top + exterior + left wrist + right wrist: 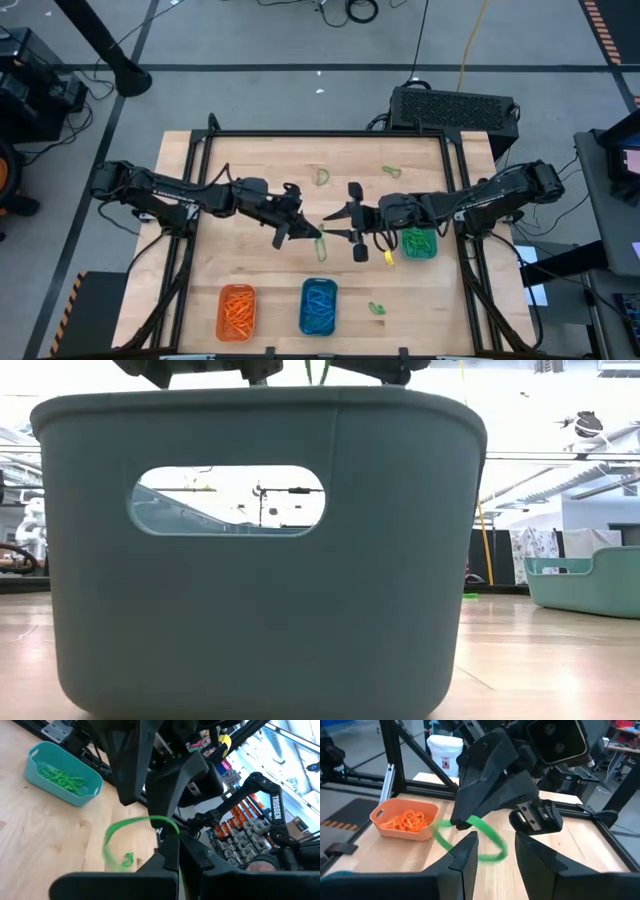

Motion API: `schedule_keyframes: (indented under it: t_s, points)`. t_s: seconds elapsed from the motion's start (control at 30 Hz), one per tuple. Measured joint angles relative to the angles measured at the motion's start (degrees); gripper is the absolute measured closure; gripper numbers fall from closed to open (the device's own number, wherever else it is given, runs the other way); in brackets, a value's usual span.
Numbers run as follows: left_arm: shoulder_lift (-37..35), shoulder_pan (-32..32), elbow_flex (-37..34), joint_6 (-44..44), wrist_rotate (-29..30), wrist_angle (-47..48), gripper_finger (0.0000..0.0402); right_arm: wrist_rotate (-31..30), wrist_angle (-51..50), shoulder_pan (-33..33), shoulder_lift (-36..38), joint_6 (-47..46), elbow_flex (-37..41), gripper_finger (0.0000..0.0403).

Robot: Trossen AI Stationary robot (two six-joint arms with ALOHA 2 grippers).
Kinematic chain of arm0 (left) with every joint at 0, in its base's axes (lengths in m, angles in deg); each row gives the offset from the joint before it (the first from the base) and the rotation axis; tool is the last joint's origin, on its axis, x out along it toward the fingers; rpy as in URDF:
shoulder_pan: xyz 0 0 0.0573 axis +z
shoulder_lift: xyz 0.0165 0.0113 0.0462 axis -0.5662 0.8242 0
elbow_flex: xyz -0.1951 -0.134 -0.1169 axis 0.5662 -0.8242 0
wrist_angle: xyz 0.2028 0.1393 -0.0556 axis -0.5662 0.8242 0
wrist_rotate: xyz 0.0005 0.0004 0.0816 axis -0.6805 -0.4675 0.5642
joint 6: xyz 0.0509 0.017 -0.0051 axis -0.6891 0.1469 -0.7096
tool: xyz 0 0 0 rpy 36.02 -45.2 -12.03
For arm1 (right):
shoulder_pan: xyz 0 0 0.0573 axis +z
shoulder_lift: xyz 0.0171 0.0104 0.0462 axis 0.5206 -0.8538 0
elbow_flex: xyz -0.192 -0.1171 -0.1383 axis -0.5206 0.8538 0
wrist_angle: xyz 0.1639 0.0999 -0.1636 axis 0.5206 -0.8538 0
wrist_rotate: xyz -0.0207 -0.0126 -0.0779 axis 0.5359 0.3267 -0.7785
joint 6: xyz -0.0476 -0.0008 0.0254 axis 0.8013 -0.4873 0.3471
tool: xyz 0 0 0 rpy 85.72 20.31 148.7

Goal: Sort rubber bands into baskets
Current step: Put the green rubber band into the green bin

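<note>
At the centre of the high view, the left gripper [318, 233] is pinching a green rubber band [475, 839] in its pressed-together fingers, while the right gripper [357, 220] is facing it with fingers spread. Along the lower edge are sitting the orange basket [237, 311] and blue basket [318, 307]; the teal basket [419, 244] is lying at centre right.

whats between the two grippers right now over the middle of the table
A green rubber band, pinched by the shut left gripper and hanging before the right gripper's open fingers. The right wrist view shows it best.
</note>
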Motion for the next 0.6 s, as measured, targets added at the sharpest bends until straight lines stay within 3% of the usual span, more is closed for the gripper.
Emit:
schedule_keyframes:
  t_s: [0.4,0.6]
  points:
    - [0.0,0.0,0.0,-0.4,0.0,0.0,0.0400,1.1,0.8,0.4,-3.2,4.4,0.0,0.0282]
    - [0.0,0.0,0.0,-0.2,0.1,0.1,0.0400,0.9,0.8,0.4,-3.2,4.6,0.0,0.0320]
